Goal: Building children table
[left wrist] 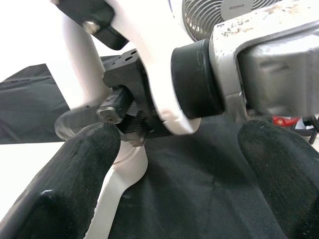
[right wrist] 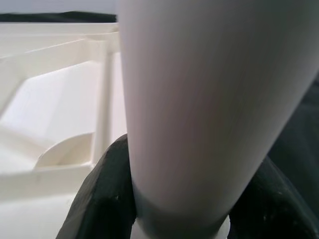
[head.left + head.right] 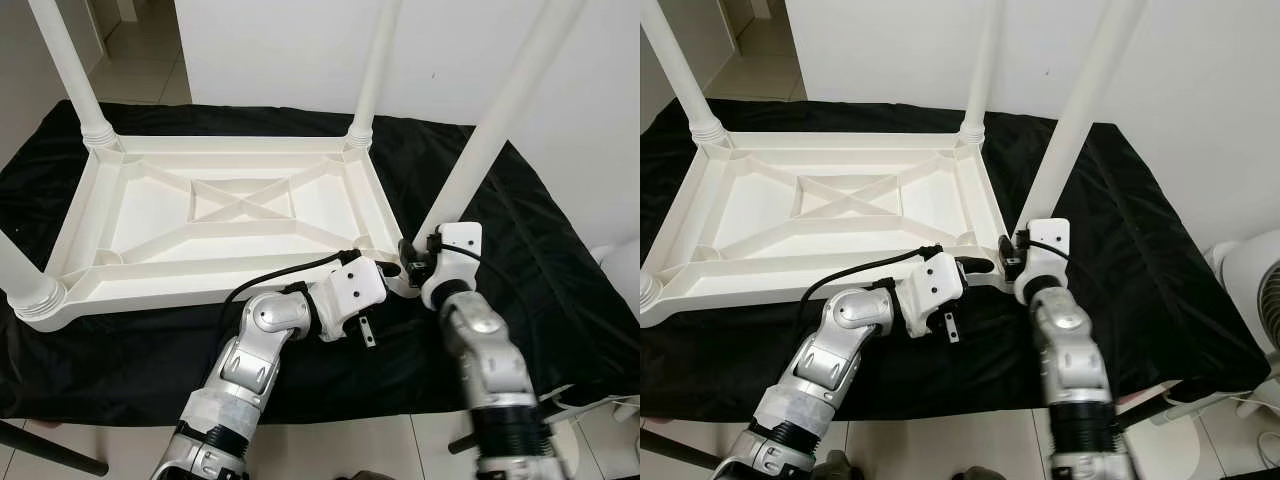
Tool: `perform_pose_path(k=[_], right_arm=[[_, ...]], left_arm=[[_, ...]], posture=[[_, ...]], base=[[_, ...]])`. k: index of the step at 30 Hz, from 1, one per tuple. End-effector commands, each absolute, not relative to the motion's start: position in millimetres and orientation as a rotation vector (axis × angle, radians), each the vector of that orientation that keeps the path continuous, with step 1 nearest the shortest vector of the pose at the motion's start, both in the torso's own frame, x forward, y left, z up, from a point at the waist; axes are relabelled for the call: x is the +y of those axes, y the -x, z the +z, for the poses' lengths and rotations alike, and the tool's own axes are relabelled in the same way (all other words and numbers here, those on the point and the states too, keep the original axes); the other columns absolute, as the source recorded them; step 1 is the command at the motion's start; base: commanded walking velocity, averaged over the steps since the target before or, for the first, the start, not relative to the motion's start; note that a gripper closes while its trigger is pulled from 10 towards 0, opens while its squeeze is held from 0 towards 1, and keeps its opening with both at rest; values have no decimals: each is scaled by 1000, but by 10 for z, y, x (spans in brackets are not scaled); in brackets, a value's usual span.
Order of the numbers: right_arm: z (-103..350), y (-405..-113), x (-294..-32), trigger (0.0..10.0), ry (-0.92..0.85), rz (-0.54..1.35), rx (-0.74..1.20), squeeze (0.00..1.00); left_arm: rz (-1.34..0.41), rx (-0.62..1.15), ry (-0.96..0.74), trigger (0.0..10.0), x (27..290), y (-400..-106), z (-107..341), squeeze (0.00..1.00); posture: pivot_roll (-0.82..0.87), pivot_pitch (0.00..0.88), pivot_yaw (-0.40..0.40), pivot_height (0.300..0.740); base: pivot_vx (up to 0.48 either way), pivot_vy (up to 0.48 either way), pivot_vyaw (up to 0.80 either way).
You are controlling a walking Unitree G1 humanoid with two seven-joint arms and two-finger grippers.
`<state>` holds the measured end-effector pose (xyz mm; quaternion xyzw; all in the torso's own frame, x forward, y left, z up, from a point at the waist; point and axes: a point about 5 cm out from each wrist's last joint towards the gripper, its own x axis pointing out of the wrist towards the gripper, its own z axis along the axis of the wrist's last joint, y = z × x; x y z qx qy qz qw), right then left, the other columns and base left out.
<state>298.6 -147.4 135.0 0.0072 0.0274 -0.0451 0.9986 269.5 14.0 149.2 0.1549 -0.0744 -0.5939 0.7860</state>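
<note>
Four white legs stand up from the upturned children's table [image 3: 230,215], and I lose the tops of all of them past the edges of the head views. The table lies underside up on a black cloth [image 3: 560,270] spread over a raised work surface, its ribbed cross-bracing facing me. The near-left leg [image 3: 25,285] is cut by the left edge, so I see little more than its collar. The far-left leg [image 3: 70,70] and far-right leg [image 3: 372,75] sit at the far corners against the white wall [image 3: 290,50].

My right gripper [image 3: 412,258] is clamped around the base of the near-right leg [image 3: 490,130], right at the near-right corner socket; in the right wrist view its black fingers [image 2: 107,199] press on both sides of the white tube. The socket itself is hidden behind the gripper and wrist.

My left gripper [image 3: 385,268] reaches in from the near side to the same corner. In the left wrist view its fingertips [image 1: 70,184] stand apart with the table's corner edge and the right wrist between them, gripping nothing.

Open cloth runs along the near edge and off to the right of the table. A white fan [image 3: 1250,285] sits at the right edge, partly cropped.
</note>
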Motion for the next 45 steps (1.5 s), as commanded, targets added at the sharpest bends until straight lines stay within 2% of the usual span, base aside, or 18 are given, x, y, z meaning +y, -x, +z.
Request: perform_pose_path(k=[1, 5, 12, 13, 14, 15, 22, 28, 29, 30, 31, 38, 42, 45], right_arm=[[1305, -2925, -1444, 10000, -21, -252, 93, 0], [1322, -2931, -1371, 10000, -42, -228, 95, 0], [1355, -2938, -1393, 10000, -46, -187, 74, 0], [1361, -2933, -1396, 10000, -52, -183, 67, 514], [1361, -2933, -1396, 10000, -52, -183, 67, 514], [1369, -2925, -1388, 10000, -56, -183, 60, 1000], [1419, -2864, -1399, 10000, -72, -120, 20, 1000], [1340, -2787, -1731, 10000, -13, -67, 24, 1000], [1335, -2781, -1764, 10000, -12, -54, 23, 847], [1335, -2781, -1764, 10000, -12, -54, 23, 847], [1328, -2772, -1814, 10000, -6, -26, 20, 0], [1324, -2760, -2060, 10000, 82, 197, 10, 0], [1328, -2775, -2090, 10000, 103, 235, 12, 0], [1348, -2827, -2111, 10000, 122, 331, 13, 0]], left_arm=[[-1124, -178, -320, 10000, 158, -2746, 1509, 0], [-1125, -178, -321, 10000, 158, -2749, 1513, 0], [-1130, -181, -327, 10000, 157, -2760, 1516, 0], [-1129, -181, -327, 10000, 160, -2762, 1516, 0], [-1129, -181, -327, 10000, 160, -2762, 1516, 0], [-1128, -180, -327, 10000, 163, -2762, 1515, 0], [-1126, -177, -326, 10000, 167, -2751, 1507, 0], [-1125, -166, -334, 10000, 230, -2743, 1478, 0], [-1125, -165, -335, 10000, 239, -2743, 1476, 0], [-1125, -165, -335, 10000, 239, -2743, 1476, 0], [-1128, -162, -338, 10000, 254, -2742, 1471, 0], [-1190, -142, -346, 10000, 331, -2707, 1450, 0], [-1208, -138, -346, 10000, 335, -2695, 1447, 0], [-1232, -139, -348, 10000, 334, -2678, 1450, 0]], posture=[[30, 0, -77, 740], [30, 0, -77, 740], [29, 0, -75, 740], [30, 0, -76, 740], [30, 0, -76, 740], [31, 0, -77, 740], [31, 0, -81, 740], [31, 0, -80, 740], [31, 0, -79, 740], [31, 0, -79, 740], [32, 0, -79, 740], [23, 0, -63, 740], [22, 0, -60, 740], [24, 0, -58, 740]], base=[[0, 0, 0], [0, 0, 0], [0, 0, 0], [0, 0, 0], [0, 0, 0], [0, 0, 0], [0, 0, 0], [0, 0, 0], [0, 0, 0], [0, 0, 0], [0, 0, 0], [0, 0, 0], [0, 0, 0], [0, 0, 0]])
